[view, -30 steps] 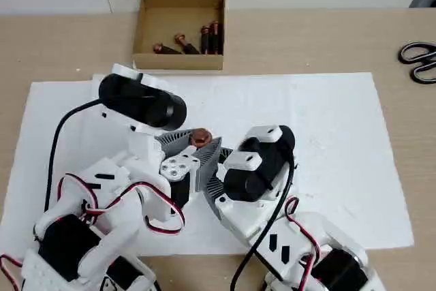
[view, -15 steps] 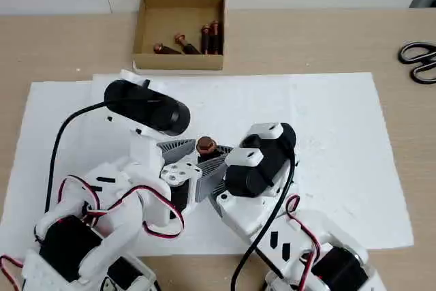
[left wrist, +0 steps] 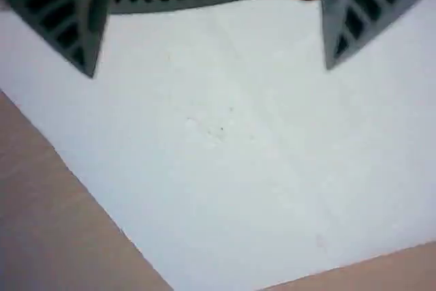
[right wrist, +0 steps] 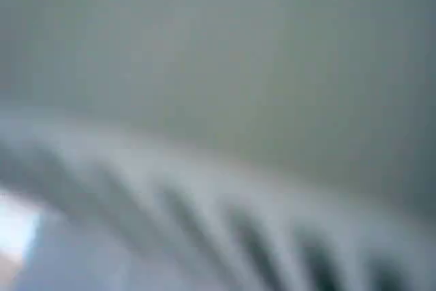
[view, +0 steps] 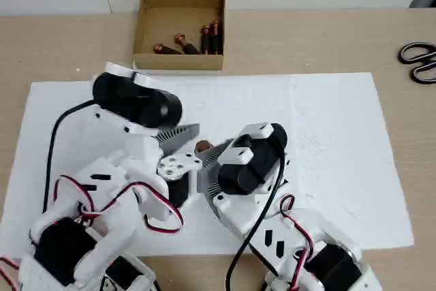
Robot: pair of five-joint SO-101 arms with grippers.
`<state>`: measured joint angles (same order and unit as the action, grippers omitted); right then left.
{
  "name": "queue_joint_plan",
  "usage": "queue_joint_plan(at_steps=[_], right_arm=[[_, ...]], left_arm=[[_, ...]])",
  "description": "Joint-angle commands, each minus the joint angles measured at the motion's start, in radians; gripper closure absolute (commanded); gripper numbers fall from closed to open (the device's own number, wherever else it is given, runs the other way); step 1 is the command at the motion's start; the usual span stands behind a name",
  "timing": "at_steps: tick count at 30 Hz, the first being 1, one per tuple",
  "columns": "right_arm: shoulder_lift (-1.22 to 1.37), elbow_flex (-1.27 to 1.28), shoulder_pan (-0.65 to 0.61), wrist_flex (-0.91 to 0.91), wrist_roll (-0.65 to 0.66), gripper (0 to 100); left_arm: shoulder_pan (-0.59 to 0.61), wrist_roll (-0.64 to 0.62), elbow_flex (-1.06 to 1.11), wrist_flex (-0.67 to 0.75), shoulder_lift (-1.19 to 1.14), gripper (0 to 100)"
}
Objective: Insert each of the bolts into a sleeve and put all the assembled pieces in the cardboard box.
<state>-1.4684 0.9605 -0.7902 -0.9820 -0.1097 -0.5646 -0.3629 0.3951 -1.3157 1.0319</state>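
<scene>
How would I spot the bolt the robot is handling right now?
Find the white sheet; the left arm and right arm meet near its middle. Between them shows a small copper bolt, the one copper piece outside the box.

Most of the copper piece (view: 202, 146) is tucked under grey ribbed plastic (view: 212, 161) in the high view, and the left wrist view chops it off at the edge. Right wrist view's ribbed grey surface (right wrist: 225, 236) is too smeared to identify, the pieces (view: 185, 46) in the cardboard box (view: 170, 22) too small to tell bolt from sleeve.
</scene>
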Motion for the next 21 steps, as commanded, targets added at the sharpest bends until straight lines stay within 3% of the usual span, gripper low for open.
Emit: queue_joint_plan(at_steps=[1, 7, 11, 15, 21], right_arm=[[-0.012, -0.008, 0.005, 0.028, 0.005, 99.5], [-0.008, -0.005, 0.005, 0.028, 0.005, 99.5], [-0.002, -0.003, 0.021, 0.03, 0.005, 99.5], [0.038, -0.012, 0.142, 0.03, 0.003, 99.5], [0.346, -0.219, 0.259, 0.027, -0.063, 99.5]], left_arm=[[0.074, 0.04, -0.058, 0.06, 0.002, 80], [0.261, 0.13, -0.062, 0.203, 0.003, 99], [0.328, 0.124, -0.062, 0.209, 0.008, 100], [0.43, 0.126, -0.061, 0.209, 0.003, 99], [0.563, 0.13, -0.059, 0.207, 0.0, 99]])
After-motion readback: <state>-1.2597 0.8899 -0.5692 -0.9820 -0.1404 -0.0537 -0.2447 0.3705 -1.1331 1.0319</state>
